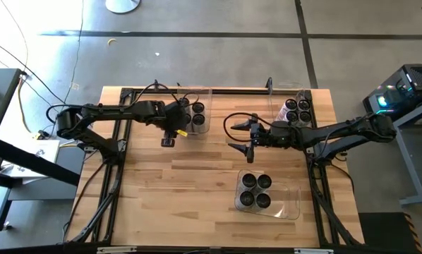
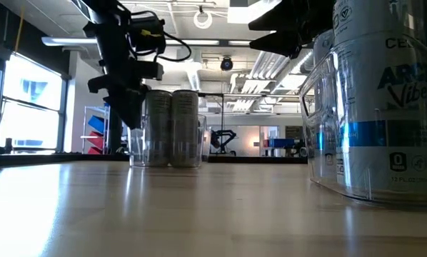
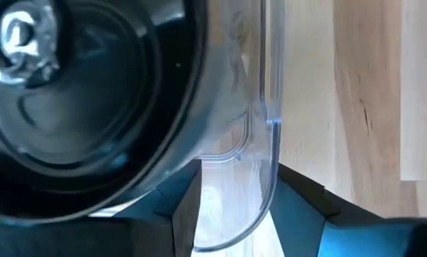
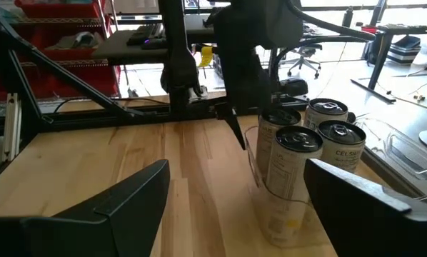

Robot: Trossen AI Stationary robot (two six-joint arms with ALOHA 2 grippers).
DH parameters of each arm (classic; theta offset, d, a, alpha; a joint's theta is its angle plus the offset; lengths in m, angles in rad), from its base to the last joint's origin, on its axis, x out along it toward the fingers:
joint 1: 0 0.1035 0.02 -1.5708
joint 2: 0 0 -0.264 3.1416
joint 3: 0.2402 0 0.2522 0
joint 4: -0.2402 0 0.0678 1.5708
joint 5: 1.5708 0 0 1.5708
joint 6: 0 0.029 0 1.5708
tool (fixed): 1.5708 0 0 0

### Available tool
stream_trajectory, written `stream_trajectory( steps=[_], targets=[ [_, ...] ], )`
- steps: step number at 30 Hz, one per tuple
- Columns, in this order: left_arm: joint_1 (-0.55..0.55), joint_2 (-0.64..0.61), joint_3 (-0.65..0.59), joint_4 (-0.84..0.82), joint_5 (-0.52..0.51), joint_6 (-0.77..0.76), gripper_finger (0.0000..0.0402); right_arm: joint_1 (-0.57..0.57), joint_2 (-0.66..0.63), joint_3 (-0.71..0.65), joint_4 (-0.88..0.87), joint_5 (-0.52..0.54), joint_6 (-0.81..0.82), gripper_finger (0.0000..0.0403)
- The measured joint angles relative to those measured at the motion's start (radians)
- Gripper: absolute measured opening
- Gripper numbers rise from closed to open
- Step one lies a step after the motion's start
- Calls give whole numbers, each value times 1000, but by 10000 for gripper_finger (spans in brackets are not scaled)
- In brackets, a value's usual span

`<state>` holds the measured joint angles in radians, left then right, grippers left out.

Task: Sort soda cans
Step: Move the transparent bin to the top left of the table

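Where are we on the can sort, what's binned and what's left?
All visible silver, dark-topped soda cans sit in clear plastic bins: four in the far-left bin, about four in the far-right bin, four in the near bin. The left tool hangs at the far-left bin's edge with its fingers apart and empty; the right tool hovers open and empty mid-table. No loose cans visible on the wooden table; sorting correctness can't be judged.

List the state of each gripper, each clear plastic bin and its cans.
Left gripper: over the near edge of the far-left bin, fingers apart, holding nothing.
Right gripper: open, empty, above bare table.
Far-left clear plastic bin: four upright silver dark-topped soda cans.
Far-right bin: cans upright.
Near bin: four upright cans.
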<state>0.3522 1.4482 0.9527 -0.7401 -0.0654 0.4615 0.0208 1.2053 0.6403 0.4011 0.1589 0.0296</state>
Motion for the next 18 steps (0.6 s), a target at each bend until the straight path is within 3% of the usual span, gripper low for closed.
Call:
stream_trajectory(
  steps=[10,18],
  targets=[
    [-12,-58,0,-8,5,-96,147,0,0,0,-1,0,5,319],
    [-36,-186,1,-17,8,-196,147,0,0,0,-17,23,20,319]
  ],
)
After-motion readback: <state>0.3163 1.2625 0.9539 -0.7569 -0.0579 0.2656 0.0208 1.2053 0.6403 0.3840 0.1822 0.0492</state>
